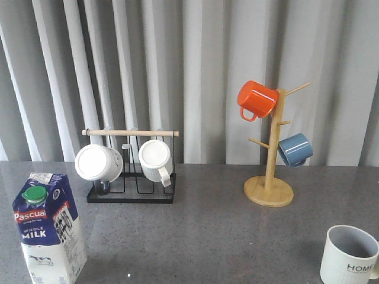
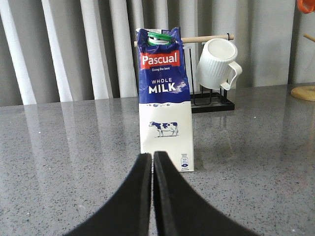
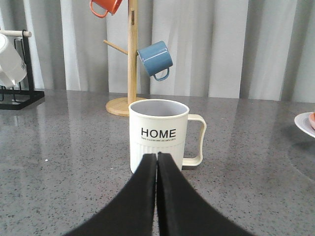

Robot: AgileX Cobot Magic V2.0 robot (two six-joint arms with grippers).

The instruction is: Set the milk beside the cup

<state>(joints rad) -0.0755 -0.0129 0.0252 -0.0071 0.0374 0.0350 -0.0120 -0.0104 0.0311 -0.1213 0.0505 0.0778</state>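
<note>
The milk (image 1: pixel 48 228) is a blue-and-white gable-top carton with a green cap and a red Pascual label, upright at the table's front left. It also shows in the left wrist view (image 2: pixel 165 101), straight ahead of my left gripper (image 2: pixel 152 155), which is shut and empty just short of it. The cup (image 1: pixel 350 255), a pale ribbed mug with HOME lettering, stands at the front right. In the right wrist view the cup (image 3: pixel 158 132) is straight ahead of my right gripper (image 3: pixel 157 156), which is shut and empty. Neither gripper shows in the front view.
A black rack (image 1: pixel 131 192) with a wooden bar holds white mugs (image 1: pixel 98 162) at the back left. A wooden mug tree (image 1: pixel 269 189) with an orange mug (image 1: pixel 257 99) and a blue mug (image 1: pixel 295 149) stands back right. A plate edge (image 3: pixel 306 123) shows in the right wrist view.
</note>
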